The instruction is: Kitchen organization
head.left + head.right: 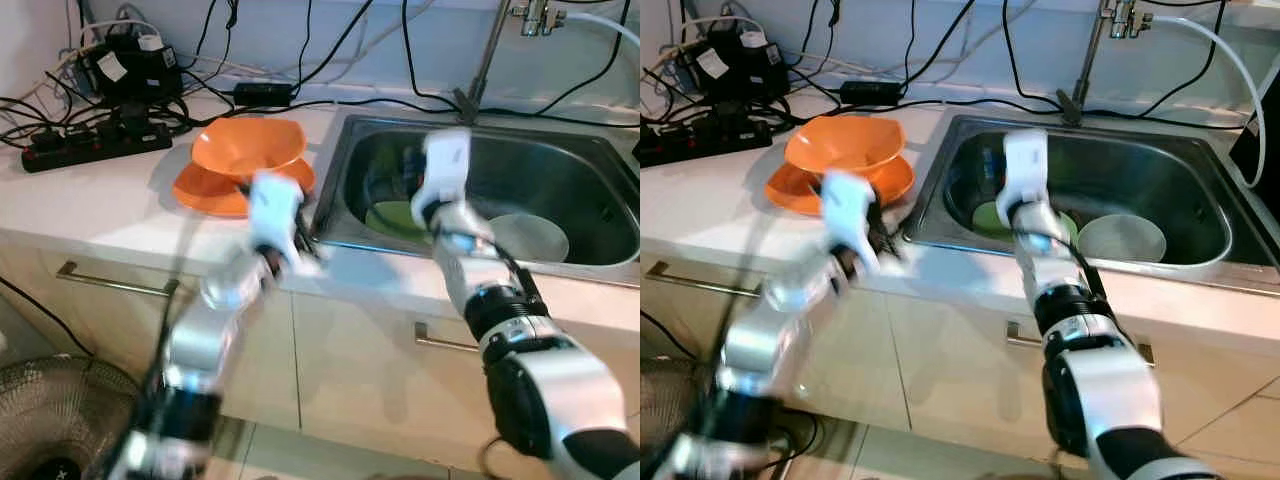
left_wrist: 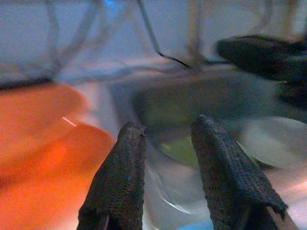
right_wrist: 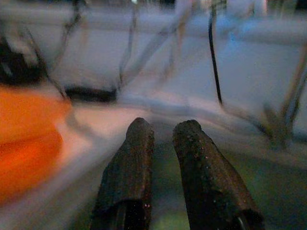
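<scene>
An orange bowl [image 1: 248, 145] sits on an orange plate [image 1: 205, 190] on the white counter, left of the steel sink [image 1: 560, 262]. In the sink lie a green dish [image 1: 395, 218] and a pale round bowl [image 1: 530, 236]. My left gripper [image 1: 302, 238] hovers at the counter's front edge between the orange plate and the sink; its fingers [image 2: 129, 163] stand open with nothing between them. My right arm [image 1: 445, 170] reaches over the sink's left half, above the green dish. The right gripper [image 3: 163, 125] has its fingers close together and holds nothing.
A tap [image 1: 490, 50] rises behind the sink. A black power strip [image 1: 95, 148] and tangled cables cover the counter's back left. Cabinet drawers with metal handles [image 1: 115, 283] lie below the counter. A floor fan [image 1: 50, 410] stands at the lower left.
</scene>
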